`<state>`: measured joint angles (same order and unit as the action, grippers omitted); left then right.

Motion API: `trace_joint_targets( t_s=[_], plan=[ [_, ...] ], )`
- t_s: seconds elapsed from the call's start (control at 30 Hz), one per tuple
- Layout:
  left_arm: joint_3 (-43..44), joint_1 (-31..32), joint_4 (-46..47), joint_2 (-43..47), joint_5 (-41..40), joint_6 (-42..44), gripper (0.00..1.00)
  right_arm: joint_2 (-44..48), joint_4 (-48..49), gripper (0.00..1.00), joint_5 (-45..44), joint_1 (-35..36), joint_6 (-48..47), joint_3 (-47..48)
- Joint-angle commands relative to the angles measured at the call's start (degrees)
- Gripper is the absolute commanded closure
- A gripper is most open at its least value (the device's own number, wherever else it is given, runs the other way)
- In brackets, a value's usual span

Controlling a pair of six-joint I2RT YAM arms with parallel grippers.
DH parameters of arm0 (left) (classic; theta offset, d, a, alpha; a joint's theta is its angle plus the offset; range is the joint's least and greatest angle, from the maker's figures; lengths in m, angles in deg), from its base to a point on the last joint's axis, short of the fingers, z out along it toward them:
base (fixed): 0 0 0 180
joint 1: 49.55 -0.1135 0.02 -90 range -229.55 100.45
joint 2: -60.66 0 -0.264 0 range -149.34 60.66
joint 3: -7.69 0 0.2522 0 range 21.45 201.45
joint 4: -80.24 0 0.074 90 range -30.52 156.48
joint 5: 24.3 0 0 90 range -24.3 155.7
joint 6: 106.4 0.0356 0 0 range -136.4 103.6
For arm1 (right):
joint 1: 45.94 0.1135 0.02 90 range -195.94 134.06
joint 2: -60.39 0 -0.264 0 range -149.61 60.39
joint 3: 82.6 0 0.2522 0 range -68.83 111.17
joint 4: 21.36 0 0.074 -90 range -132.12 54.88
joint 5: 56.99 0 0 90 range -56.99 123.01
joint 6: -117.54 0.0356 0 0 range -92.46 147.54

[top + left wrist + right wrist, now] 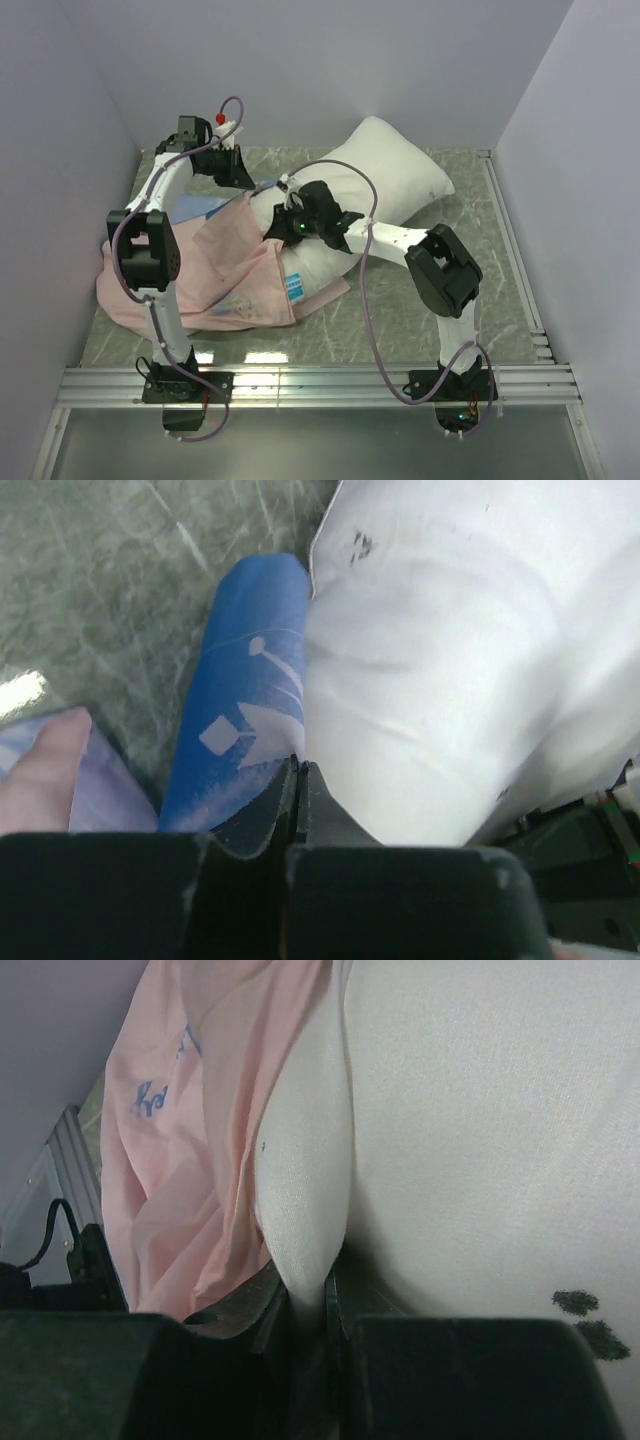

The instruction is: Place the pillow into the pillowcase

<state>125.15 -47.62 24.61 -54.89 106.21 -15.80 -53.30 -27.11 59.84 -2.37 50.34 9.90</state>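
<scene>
Pillow [400,180]: white and plump, it lies on a diagonal from the middle of the table [450,300] toward the far right corner. Its far end stops short of the right edge, with bare marbled surface beside it and between it and the near edge. Its near-left end touches the pillowcase [225,290]; part of it is already inside.

The pillowcase is crumpled, pink side up, over the left half of the table. It reaches toward the left edge, and its near hem lies short of the metal rail [320,382] along the near edge. A blue printed strip shows at its far side.

The left gripper [238,172], near the far left corner, has its fingers pressed together on the blue edge of the pillowcase, right against the pillow's side.

The right gripper [285,218], at mid-table, pinches a fold of the pillow's white cover, with pink cloth hanging just beside the fold.
</scene>
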Motion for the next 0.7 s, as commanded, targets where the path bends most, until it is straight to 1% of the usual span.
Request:
trace_joint_targets(
  t_s=[0.0, 0.03, 0.07, 0.13, 0.23, 0.27, 0.3, 0.37, 0.43, 0.47, 0.5, 0.53, 0.67],
  plan=[
    [3.79, 0.61, 5.56, -2.22, 6.67, -6.13, 1.0, 0.14, -5.38, 1.0, 7.09, 2.31, -2.77, -2.98],
    [3.79, 0.88, 6.87, -2.4, 7.9, -7.7, 1.0, -0.04, -5.37, 1.0, 9.01, 2.48, -3.38, -2.72],
    [3.7, 1.05, 10.45, -2.4, 11.22, -11.37, 1.0, -0.22, -5.55, 1.0, 9.99, 2.57, -3.82, -2.45],
    [4.49, 2.54, 13.29, -2.66, 12.57, -14.39, 1.0, -0.48, -5.9, 1.0, 12.1, 2.92, -4.78, -1.49],
    [5.72, 4.92, 19.17, -3.1, 13.28, -19.75, 1.0, -0.13, -7.12, 1.0, 15.18, 3.71, -6.97, -0.52],
    [5.9, 5.36, 20.84, -3.28, 13.28, -22.81, 1.0, 0.13, -7.57, 1.0, 16.31, 4.06, -7.68, -0.26],
    [6.16, 6.06, 25.12, -3.46, 13.1, -24.4, 1.0, 0.66, -7.57, 1.0, 16.85, 4.24, -8.39, -0.25],
    [6.69, 6.68, 29.02, -4.59, 13.19, -29.75, 1.0, 1.1, -9.33, 1.0, 19.03, 4.77, -9.8, -0.43],
    [8.71, 7.2, 33.57, -6.87, 13.19, -32.67, 1.0, 1.98, -10.12, 1.0, 20.98, 5.47, -11.03, -0.87],
    [9.58, 7.47, 34.13, -7.84, 12.75, -34.77, 1.0, 2.24, -10.03, 1.0, 21.59, 5.73, -11.29, -1.13],
    [11.16, 7.99, 34.65, -8.81, 12.58, -35.49, 1.0, 2.59, -10.21, 1.0, 22.82, 5.82, -11.64, -1.48],
    [11.61, 8.26, 37.18, -10.65, 13.36, -36.54, 1.0, 2.6, -10.12, 1.0, 23.0, 5.82, -12.08, -1.4],
    [15.9, 9.84, 38.62, -15.58, 12.76, -38.39, 1.0, 1.81, -8.1, 1.0, 20.55, 4.25, -10.6, 0.0]
  ],
)
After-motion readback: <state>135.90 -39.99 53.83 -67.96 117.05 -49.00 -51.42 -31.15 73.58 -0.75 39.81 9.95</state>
